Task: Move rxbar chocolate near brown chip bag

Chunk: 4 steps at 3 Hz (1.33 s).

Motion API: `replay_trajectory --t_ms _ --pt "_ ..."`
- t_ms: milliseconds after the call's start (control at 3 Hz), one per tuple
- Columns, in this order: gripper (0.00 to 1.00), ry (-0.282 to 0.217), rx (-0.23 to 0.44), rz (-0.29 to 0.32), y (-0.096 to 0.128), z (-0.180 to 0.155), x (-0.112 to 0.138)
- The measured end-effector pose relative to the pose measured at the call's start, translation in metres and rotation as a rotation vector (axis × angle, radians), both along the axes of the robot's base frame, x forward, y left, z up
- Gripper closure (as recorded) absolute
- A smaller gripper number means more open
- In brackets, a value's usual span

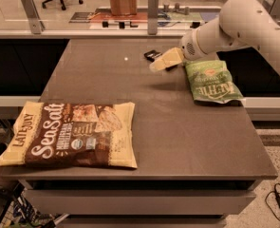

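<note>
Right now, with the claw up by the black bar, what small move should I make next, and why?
Probably ease the claw down and over the rxbar chocolate to grasp it. The claw sits at one end of the bar, partly covering it, and the bar lies at the far side of the table, well apart from the brown chip bag at the near left corner.

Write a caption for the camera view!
Gripper beside the rxbar chocolate at the table's back; brown chip bag lies up front.
</note>
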<state>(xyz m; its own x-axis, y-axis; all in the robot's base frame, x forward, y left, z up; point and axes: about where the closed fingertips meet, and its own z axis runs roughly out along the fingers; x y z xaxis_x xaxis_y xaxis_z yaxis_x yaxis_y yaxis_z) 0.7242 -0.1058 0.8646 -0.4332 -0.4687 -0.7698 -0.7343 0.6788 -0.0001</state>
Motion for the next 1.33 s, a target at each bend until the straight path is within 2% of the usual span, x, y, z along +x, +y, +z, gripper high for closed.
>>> replay_trajectory --t_ms 333,1000,1333 --pt "0.0 0.004 0.049 -0.034 0.001 -0.012 0.013" --pt "0.0 0.02 0.087 -0.083 -0.001 -0.039 0.025" --pt "0.0 0.029 0.096 -0.086 0.006 -0.048 0.031"
